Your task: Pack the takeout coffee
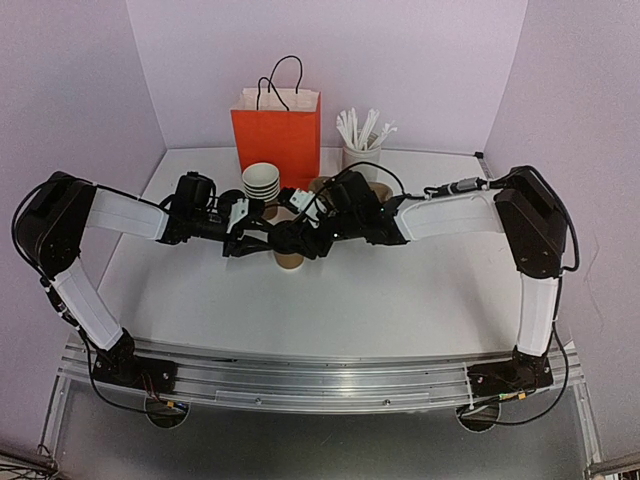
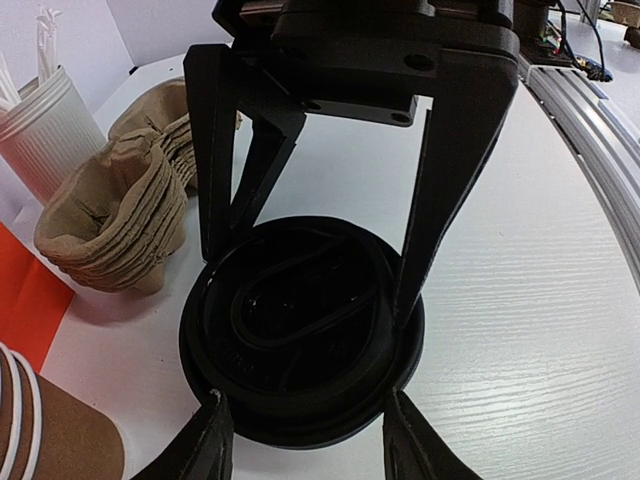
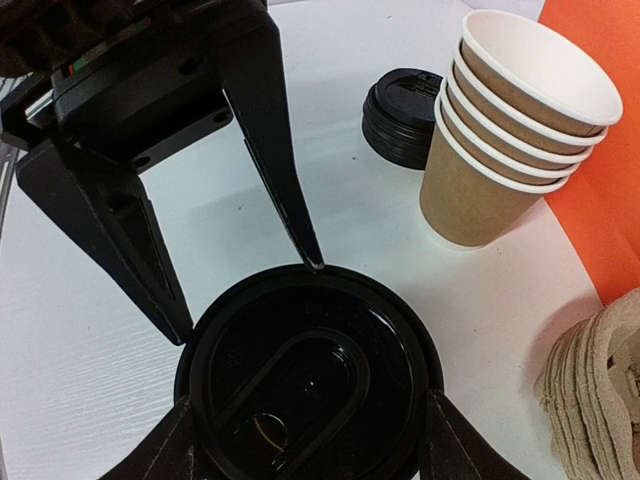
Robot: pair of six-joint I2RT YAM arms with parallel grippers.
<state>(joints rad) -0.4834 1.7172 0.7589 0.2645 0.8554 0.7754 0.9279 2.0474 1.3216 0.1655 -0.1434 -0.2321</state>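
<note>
Where the coffee stands: the takeout coffee, a small brown kraft paper cup under a black plastic dome lid (image 1: 290,260), sits upright in the middle of the white bench (image 1: 400,300), in front of the orange paper carrier bag (image 1: 277,135) at the back wall.
Long axis: vertical, lid uppermost; both wrist views look straight down onto the lid.
Right end effector (image 3: 310,450): reaches in from the right, its jaws astride the lid at its widest and seemingly pressed to the rim on both sides, so it looks to be gripping the lid.
Left end effector (image 2: 305,440): reaches in from the left, jaws apart, tips at the lid's rim; I cannot tell whether it clamps or only touches.
Nearer arm: neither; the two meet nose to nose over the cup.
Way to the bag: away from the arm bases and slightly left, close past the stack of lidless brown cups (image 1: 261,182).
Likely need: a straight lift before any travel back, high enough for the bag's mouth.
</note>
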